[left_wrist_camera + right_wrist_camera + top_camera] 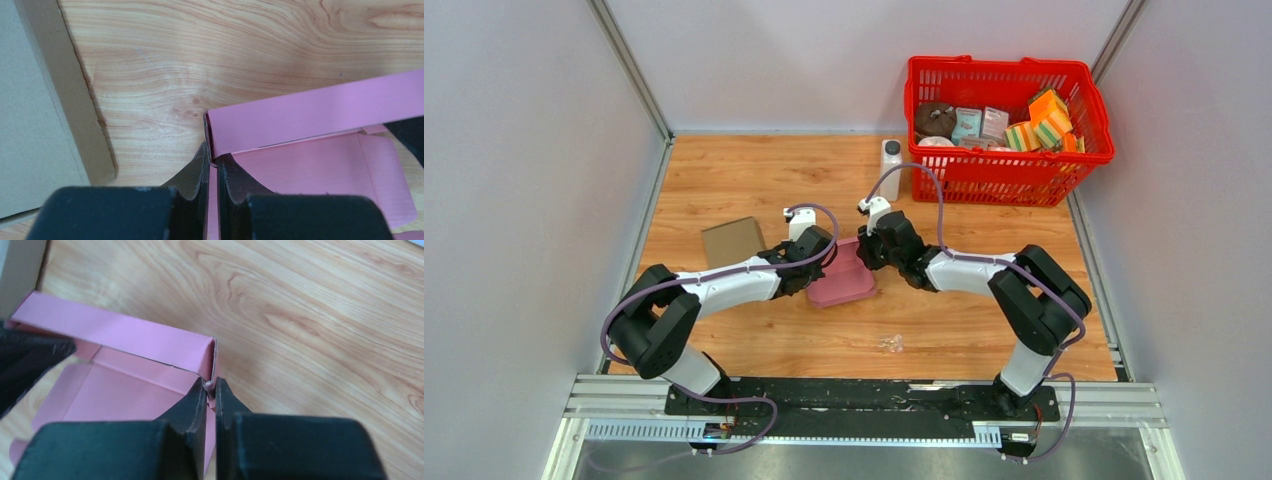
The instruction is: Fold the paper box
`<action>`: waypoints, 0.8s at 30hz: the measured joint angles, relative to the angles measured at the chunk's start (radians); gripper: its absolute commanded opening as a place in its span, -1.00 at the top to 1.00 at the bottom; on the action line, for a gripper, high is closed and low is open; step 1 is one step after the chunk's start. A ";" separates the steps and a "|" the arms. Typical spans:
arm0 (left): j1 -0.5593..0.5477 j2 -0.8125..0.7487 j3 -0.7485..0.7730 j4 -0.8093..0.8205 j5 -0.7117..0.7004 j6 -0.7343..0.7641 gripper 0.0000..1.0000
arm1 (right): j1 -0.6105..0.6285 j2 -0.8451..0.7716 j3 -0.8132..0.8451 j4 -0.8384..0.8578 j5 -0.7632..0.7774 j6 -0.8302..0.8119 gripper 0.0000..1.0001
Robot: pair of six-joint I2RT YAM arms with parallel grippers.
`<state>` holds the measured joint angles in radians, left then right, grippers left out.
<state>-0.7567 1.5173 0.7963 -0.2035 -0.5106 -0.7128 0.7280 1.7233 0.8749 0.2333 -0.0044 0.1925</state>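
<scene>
The flat-bottomed pink paper box (844, 278) sits mid-way on the wooden surface (744, 170), between both arms. The left tool (213, 159) pinches one upright side wall at its corner; the right tool (210, 386) pinches the same wall's other corner.

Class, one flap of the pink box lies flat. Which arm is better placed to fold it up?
Right, probably. The left gripper and right gripper each pinch an end of the raised wall of the pink box, but the flat flap lies beside the right gripper, across the box from the left.
</scene>
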 measured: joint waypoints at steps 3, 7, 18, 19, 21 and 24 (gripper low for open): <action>-0.001 -0.003 -0.001 0.000 0.004 -0.007 1.00 | 0.024 0.026 0.041 -0.029 0.090 0.028 0.99; 0.000 -0.007 -0.004 -0.009 -0.001 -0.026 1.00 | 0.096 0.074 0.121 -0.105 0.272 0.061 1.00; 0.014 -0.042 -0.040 0.000 0.011 -0.085 1.00 | 0.192 0.173 0.251 -0.182 0.584 0.111 0.99; 0.008 -0.042 -0.042 0.002 0.002 -0.086 1.00 | 0.193 0.168 0.232 -0.155 0.583 0.096 0.99; 0.003 -0.042 -0.042 0.005 0.003 -0.085 1.00 | 0.196 0.150 0.174 -0.101 0.573 0.072 0.99; 0.003 -0.042 -0.042 0.001 0.001 -0.082 1.00 | 0.213 0.117 0.115 -0.052 0.573 0.055 0.89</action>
<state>-0.7540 1.4754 0.7544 -0.2028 -0.5095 -0.7944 0.9413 1.8408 0.9901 0.1810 0.5690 0.2478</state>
